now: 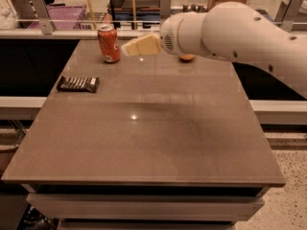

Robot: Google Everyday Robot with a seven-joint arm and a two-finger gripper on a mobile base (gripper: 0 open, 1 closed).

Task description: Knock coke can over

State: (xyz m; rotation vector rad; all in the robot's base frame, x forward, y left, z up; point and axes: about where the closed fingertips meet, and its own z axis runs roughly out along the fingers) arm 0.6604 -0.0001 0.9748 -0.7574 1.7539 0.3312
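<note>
- Lying flat at the left of the frame, a dark snack bar [78, 84] rests on the brown table [144, 143], near its left edge, with its long side running across the picture.
- Up and to the right of it, the coke can [109, 43] stands upright in the upper left of the frame, close to the table's far edge. Its silver top rim faces up and white markings show on its orange-red side.
- Just right of the can, the gripper [127, 48] hangs above the tabletop a little above the level of the can's top, its cream-coloured tip pointing left at the can. A thin gap shows between tip and can, so they are near but apart.
- Whether the gripper is wide or narrow cannot be told from this angle; it reads as one pale wedge.
- Right of the gripper, the thick white arm [240, 32] runs from the upper middle to the right edge of the frame, and a soft shadow lies across the table's middle.
- Under the arm's wrist, a small part of a round orange fruit [187, 58] peeks out on the table near the far edge.
</note>
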